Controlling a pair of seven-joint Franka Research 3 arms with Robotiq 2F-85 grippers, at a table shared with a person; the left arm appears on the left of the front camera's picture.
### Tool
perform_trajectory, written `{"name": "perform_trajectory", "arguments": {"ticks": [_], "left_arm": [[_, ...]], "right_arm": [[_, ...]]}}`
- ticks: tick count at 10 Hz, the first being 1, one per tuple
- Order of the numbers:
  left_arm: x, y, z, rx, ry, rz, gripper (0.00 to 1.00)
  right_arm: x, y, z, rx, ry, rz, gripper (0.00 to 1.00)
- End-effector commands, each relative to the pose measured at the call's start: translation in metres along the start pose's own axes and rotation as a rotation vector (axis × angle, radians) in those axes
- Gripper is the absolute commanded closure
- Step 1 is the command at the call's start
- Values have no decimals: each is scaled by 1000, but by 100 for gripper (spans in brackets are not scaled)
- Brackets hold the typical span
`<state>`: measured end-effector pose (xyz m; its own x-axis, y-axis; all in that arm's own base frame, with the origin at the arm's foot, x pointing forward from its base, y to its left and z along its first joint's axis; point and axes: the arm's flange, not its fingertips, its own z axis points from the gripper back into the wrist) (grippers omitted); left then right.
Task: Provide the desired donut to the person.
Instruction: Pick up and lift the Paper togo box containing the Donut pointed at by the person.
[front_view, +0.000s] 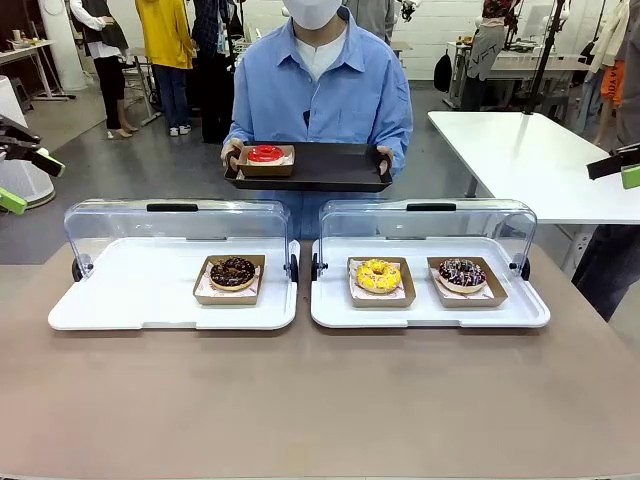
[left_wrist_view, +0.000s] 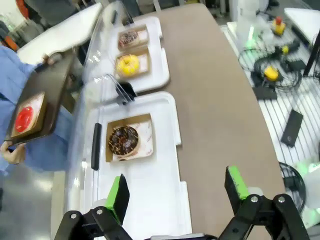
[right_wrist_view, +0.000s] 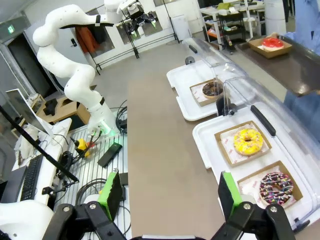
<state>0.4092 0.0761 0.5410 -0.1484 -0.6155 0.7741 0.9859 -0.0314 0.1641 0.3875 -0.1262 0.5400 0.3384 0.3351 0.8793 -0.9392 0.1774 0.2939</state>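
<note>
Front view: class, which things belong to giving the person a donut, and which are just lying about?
Belong: person; black tray with red donut; chocolate donut, yellow donut, sprinkled donut; left display case, right display case.
Lying about: white side table; bystander in yellow.

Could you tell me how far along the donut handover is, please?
Done: a red donut sits on the black tray the person holds. In hand: nothing; left gripper and right gripper are open, empty. Left: unclear whether the chocolate donut or another is wanted.
</note>
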Motion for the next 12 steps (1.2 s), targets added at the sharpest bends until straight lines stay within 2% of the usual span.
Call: {"name": "perform_trajectory", "arguments": {"ticks": [1, 3, 5, 8, 12], "left_arm": [[-43, 9, 6, 79, -92, 53, 0], [-85, 5, 12, 167, -174, 150, 0], [-107, -3, 17, 179, -241, 215, 0], [-123, -11, 26, 161, -283, 246, 0], [-124, -15, 28, 136, -279, 233, 0]], "right_arm": [[0, 0, -1, 7, -6, 3, 0], [0, 0, -1, 7, -6, 3, 0], [0, 0, -1, 7, -6, 3, 0], [0, 0, -1, 7, -6, 3, 0], [0, 0, -1, 7, -6, 3, 0]]}}
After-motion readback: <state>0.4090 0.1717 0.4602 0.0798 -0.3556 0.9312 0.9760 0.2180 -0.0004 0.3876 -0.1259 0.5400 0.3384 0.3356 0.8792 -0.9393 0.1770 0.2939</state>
